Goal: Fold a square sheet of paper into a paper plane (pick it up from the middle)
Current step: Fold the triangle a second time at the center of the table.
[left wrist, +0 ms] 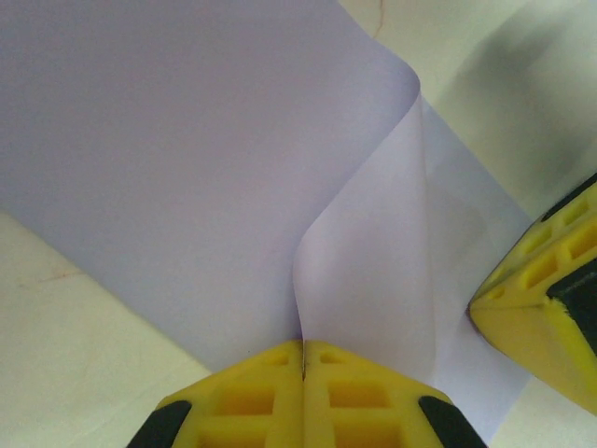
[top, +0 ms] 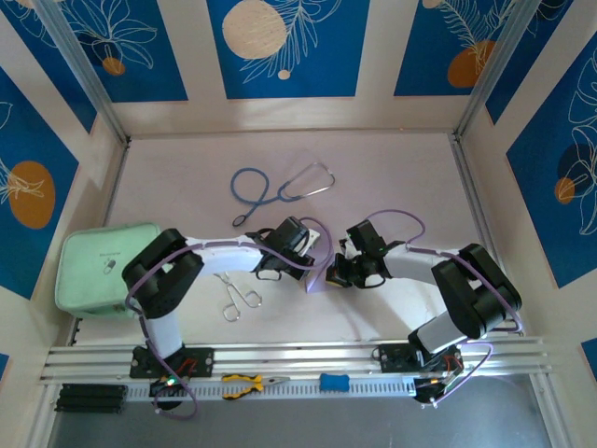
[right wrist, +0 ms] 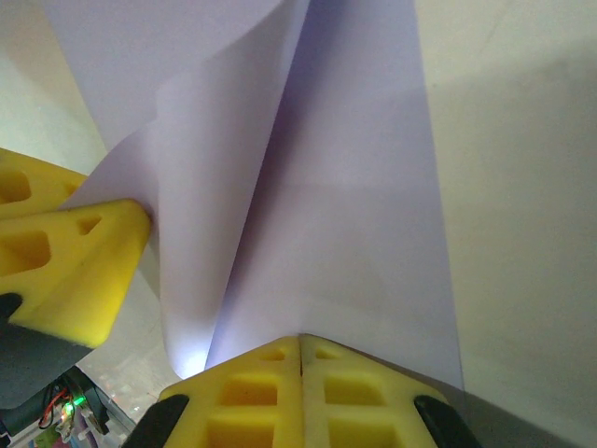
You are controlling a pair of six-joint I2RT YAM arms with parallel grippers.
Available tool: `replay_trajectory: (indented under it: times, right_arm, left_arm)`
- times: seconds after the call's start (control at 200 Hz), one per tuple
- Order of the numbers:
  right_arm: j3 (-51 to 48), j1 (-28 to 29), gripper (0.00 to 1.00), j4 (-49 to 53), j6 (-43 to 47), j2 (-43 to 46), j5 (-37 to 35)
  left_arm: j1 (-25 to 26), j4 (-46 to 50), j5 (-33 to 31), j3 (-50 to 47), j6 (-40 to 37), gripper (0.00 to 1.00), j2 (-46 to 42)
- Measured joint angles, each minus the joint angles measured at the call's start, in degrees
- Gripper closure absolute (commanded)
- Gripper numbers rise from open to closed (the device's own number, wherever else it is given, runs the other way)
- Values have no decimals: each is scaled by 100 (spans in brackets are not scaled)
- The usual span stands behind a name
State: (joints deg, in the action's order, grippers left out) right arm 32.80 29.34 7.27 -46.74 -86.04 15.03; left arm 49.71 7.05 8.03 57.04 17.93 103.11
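– The square sheet of paper (top: 318, 278), where is it?

– On the table (top: 392, 177), partly folded over, pinched by the two grippers, each at its own spot. The left gripper (top: 311, 258) has its yellow jaws pressed together on a curled edge of the sheet; the left wrist view shows the lilac paper (left wrist: 187, 187) running right into the seam at the left gripper (left wrist: 303, 350). The right gripper (top: 338, 271) is clamped the same way, and in its wrist view the sheet (right wrist: 354, 233) runs from the closed tips of the right gripper (right wrist: 300, 341) and bends into a loose fold.

– How do the arms stand?

– The left arm (top: 219, 250) has its elbow raised and its forearm reaching towards the right one. The right arm (top: 420, 261) mirrors it. Their tips are just beside each other, each one's finger showing in the other's wrist view.

– What lies around them?

– A mint-green pouch (top: 104, 269) well out beyond the left elbow. A blue stethoscope (top: 280, 187) lies on the far side of the grippers, apart from the paper. Metal forceps (top: 235, 294) lie under the left forearm, on its near side. Yellow-handled pliers (top: 247, 385) rest on the rail between the bases.

– Anything in the way?

– Nothing touches the sheet but the jaws and the table top.
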Motion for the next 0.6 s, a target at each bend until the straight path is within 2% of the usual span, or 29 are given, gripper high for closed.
replay_trajectory:
  times: [0.6]
  right_arm:
    - [-46,-22,99,11,0,74,-31]
  left_arm:
    - [-22,-57,0,-63,63,100,-105]
